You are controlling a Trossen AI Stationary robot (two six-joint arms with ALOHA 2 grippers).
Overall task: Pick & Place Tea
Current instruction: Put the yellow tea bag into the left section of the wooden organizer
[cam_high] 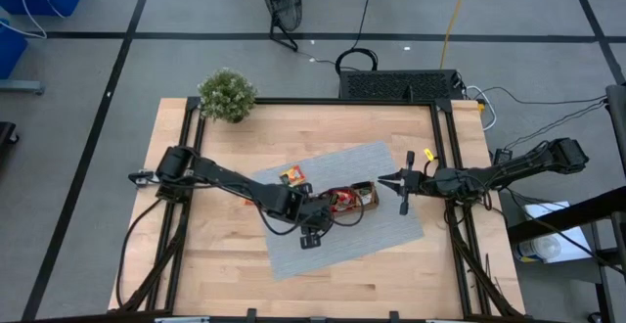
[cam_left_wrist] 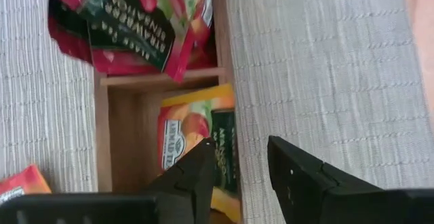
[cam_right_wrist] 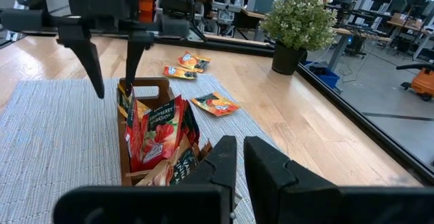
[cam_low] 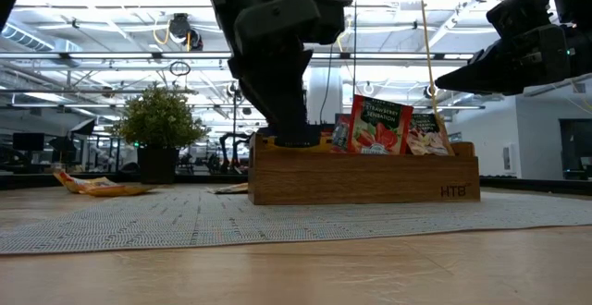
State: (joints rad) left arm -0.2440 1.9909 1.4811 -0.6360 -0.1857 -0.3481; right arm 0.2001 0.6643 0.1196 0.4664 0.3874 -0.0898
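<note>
A brown wooden tray (cam_high: 352, 199) with compartments lies on a grey mat. Red tea sachets (cam_low: 379, 125) stand in its middle part, and they also show in the right wrist view (cam_right_wrist: 152, 139). An orange-yellow sachet (cam_left_wrist: 193, 129) lies in the end compartment. My left gripper (cam_left_wrist: 241, 149) is open and points down over that end. One finger is inside the compartment and the other is outside the tray's wall (cam_left_wrist: 229, 95). I cannot tell whether it touches the sachet. My right gripper (cam_right_wrist: 241, 146) is shut and empty, in the air just off the tray's other end (cam_high: 384, 178).
Loose sachets lie on the table beyond the tray (cam_high: 292, 175), some on the mat's far edge (cam_right_wrist: 213, 104) and some on the wood (cam_right_wrist: 186, 64). A small green potted plant (cam_high: 227, 95) stands at the far left corner. The grey mat (cam_high: 333, 250) has bare room toward the near edge.
</note>
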